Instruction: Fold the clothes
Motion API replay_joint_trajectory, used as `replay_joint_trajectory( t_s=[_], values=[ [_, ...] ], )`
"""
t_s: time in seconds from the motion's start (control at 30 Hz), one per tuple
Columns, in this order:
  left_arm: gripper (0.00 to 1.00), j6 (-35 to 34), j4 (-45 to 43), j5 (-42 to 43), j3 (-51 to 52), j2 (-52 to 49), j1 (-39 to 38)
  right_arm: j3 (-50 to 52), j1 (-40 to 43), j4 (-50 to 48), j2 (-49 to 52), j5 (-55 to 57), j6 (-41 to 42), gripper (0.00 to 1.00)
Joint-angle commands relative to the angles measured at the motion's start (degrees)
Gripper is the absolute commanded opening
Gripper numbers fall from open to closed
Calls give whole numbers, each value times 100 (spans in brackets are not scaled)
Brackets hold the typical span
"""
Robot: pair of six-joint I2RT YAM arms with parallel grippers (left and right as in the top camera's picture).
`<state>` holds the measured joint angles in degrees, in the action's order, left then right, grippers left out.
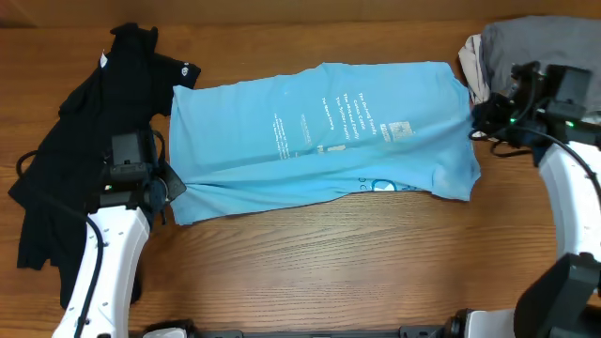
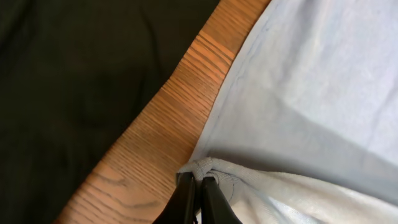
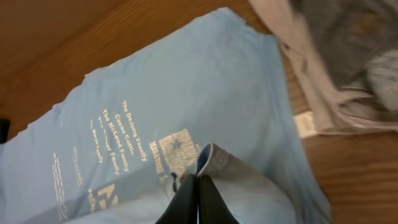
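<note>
The left arm (image 1: 105,258) stood at the near-left edge, its white link slanting up to a black wrist. The left gripper (image 2: 198,183) pointed toward the middle, its jaws pressed together on a bunched corner of the light blue T-shirt (image 1: 319,141). The right arm (image 1: 575,188) curved up from the near-right side and bent inward at the wrist. The right gripper (image 3: 198,182) was closed too, with a fold of the same shirt pinched between its fingertips.
</note>
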<state>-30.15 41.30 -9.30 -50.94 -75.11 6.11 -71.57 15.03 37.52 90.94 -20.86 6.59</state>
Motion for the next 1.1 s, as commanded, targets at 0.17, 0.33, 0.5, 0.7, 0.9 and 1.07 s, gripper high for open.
replay_joint_trajectory(
  t_s=[0.17, 0.33, 0.5, 0.7, 0.9, 1.07],
  values=[
    [4, -103, -535, -188, 11, -907, 33, -28, -249, -461, 485, 326, -72, 4],
    [4, -92, -874, -210, 11, -1209, 35, -28, -249, -741, 778, 326, -129, 4],
    [4, -55, -1187, -518, 11, -1329, 35, -28, -249, -1023, 970, 328, -210, 4],
    [4, 57, -1578, -575, 11, -1329, 35, -28, -254, -1176, 1126, 328, -238, 4],
    [4, 219, -1746, -529, -52, -1325, 33, -70, -254, -1215, 1121, 256, -229, 4],
    [4, 468, -1394, -160, -411, -1311, 22, -437, -243, -909, 968, 125, -232, 4]
  ],
)
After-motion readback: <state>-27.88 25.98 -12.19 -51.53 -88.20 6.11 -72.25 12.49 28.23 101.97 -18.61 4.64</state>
